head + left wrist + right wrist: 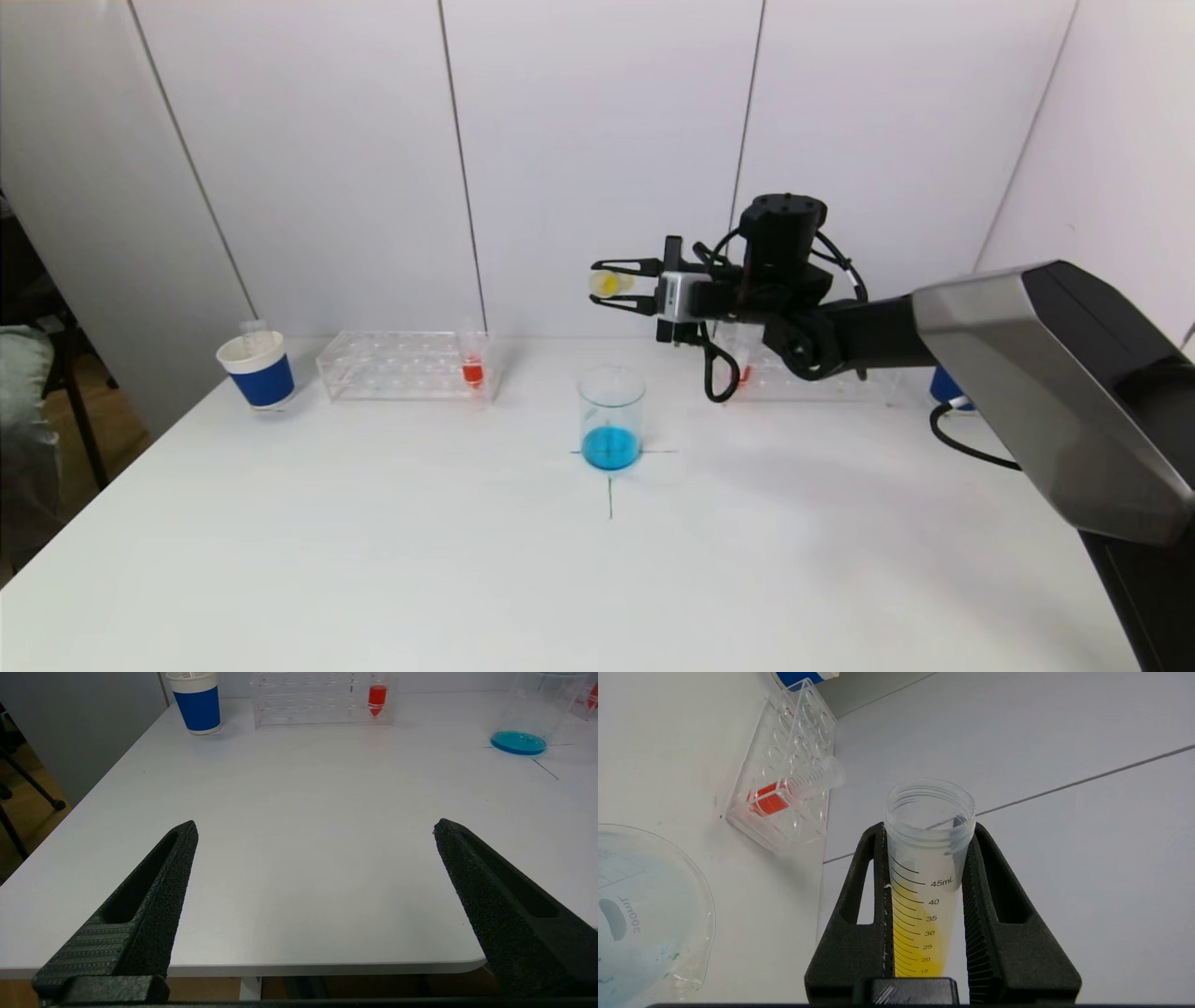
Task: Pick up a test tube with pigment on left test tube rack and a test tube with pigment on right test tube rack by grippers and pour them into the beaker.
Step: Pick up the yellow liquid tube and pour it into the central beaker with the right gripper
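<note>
Blue and white, a paper cup (258, 371) stands at the far left of my white table (373, 560), with a clear tube poking out of it. Just right of it I see the left test tube rack (401, 366), clear plastic, holding a red test tube (472, 364) upright at its right end.

My left gripper (315, 828) does not show in the head view; its own wrist camera has it raised at the near table edge, its two black fingers (154, 891) spread wide with only bare tabletop between them, pointing toward the cup and left rack.

Next comes the beaker (611, 417), standing at the middle of the table on a drawn cross, with blue liquid in its bottom.

Above it, and slightly farther back, I have the right gripper (611, 283), raised well clear of the table. The right arm (934, 327) reaches in from the right, forearm roughly level, wrist turned so the fingers point left. Those fingers are clamped on a yellow test tube (924, 877), lying close to horizontal, its open mouth toward the left; yellow liquid sits along its lower side, short of the rim.

Behind the wrist I see the right test tube rack (822, 383), partly hidden by the arm, a bit of red showing in it.
</note>
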Available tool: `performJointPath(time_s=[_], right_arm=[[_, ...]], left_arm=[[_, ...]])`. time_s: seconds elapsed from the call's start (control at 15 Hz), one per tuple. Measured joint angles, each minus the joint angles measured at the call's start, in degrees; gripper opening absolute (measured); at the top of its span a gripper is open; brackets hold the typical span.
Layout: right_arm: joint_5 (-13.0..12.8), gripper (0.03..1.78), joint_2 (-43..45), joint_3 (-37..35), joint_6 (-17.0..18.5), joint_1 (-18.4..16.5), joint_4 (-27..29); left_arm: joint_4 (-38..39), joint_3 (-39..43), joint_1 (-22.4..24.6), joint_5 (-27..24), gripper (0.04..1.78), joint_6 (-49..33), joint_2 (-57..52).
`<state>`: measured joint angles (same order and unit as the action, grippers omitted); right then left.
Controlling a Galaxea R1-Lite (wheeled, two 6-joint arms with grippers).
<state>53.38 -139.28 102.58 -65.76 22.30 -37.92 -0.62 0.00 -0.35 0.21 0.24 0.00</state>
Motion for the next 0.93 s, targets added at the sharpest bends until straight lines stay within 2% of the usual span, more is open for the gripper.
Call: performJointPath(time_s=[0.47,0.6,0.93], right_arm=[[-2.8,0.48,-0.2,-1.1,-8.3,-0.5,0.5],[-3.7,0.48,-0.2,-2.2,-9.5,-0.7,0.4],[-4.0,0.48,0.3,-4.7,-12.2,-1.5,0.1]], left_arm=[[0.0,0.0,0.0,0.0,1.76,0.0,0.0],[0.0,0.0,0.0,0.0,1.76,0.0,0.0],[0.0,0.0,0.0,0.0,1.76,0.0,0.0]])
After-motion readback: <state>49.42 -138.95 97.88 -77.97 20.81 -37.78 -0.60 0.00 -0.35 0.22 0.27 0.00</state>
